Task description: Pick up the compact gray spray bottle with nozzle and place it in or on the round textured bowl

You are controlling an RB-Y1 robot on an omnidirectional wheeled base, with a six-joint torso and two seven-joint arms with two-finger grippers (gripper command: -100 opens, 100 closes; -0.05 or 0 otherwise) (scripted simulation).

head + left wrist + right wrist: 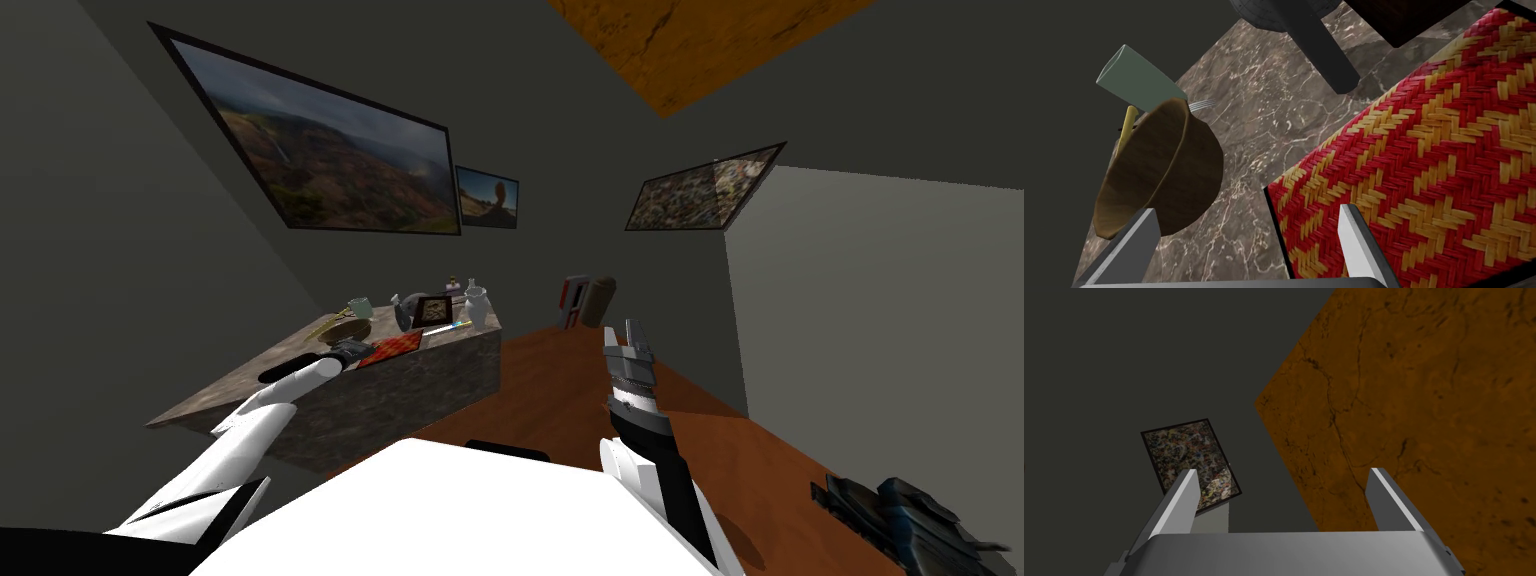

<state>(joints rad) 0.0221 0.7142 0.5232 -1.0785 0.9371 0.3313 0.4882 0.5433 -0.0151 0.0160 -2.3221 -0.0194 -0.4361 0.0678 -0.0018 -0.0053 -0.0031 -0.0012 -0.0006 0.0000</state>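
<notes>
Marble bench (1264, 100): left gripper (1247, 210) fingers open, empty, between bowl (1164, 175) and woven mat (1424, 165), aimed toward grey spray bottle (1319, 45); right gripper (1282, 471) open, idle.

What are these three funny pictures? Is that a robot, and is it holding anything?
Yes, it is a robot with two arms. One picture looks down from its head. The other two come from cameras on its hands, so the grey blades are its fingers. The left gripper hangs open above a marble table, between a brown bowl and a red and yellow woven mat. A grey-green cup stands beyond the bowl. The dark grey thing farther on is likely the spray bottle. The right gripper is raised and open. Nothing is held.
</notes>
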